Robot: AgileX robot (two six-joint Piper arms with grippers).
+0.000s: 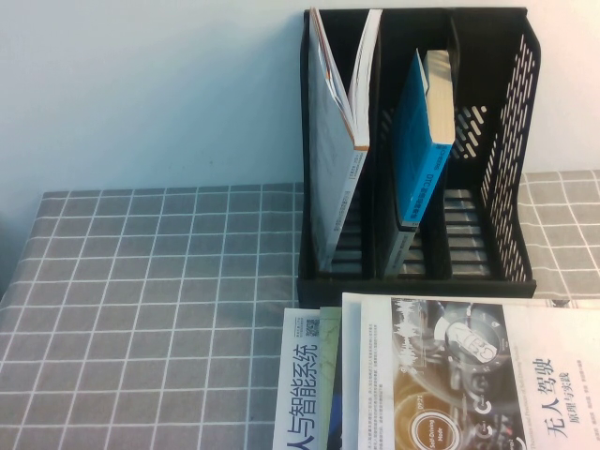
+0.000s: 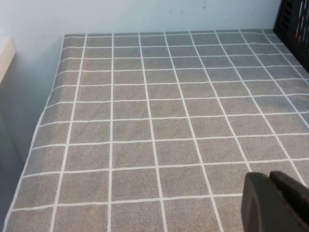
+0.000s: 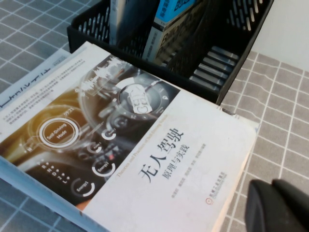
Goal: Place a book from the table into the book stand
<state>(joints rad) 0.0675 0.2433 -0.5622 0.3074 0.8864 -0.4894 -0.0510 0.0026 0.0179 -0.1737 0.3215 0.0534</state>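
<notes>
The blue book (image 1: 417, 141) stands leaning in the middle compartment of the black book stand (image 1: 506, 159), pages facing right. It also shows in the right wrist view (image 3: 166, 17), inside the stand (image 3: 212, 89). The grey gridded table (image 1: 141, 281) lies in front. Neither gripper shows in the high view. My left gripper (image 2: 269, 178) is shut and empty, low over bare cloth (image 2: 145, 121), far left of the stand's corner (image 2: 295, 19). My right gripper (image 3: 272, 183) is shut and empty, beside the corner of the cream book (image 3: 145, 145).
A thin white book with an orange edge (image 1: 337, 122) stands in the stand's left compartment; the right compartment holds nothing. The cream book with a dark photo (image 1: 459, 375) lies on a white book with blue characters (image 1: 300, 394) at the table's front. A pale wall is behind.
</notes>
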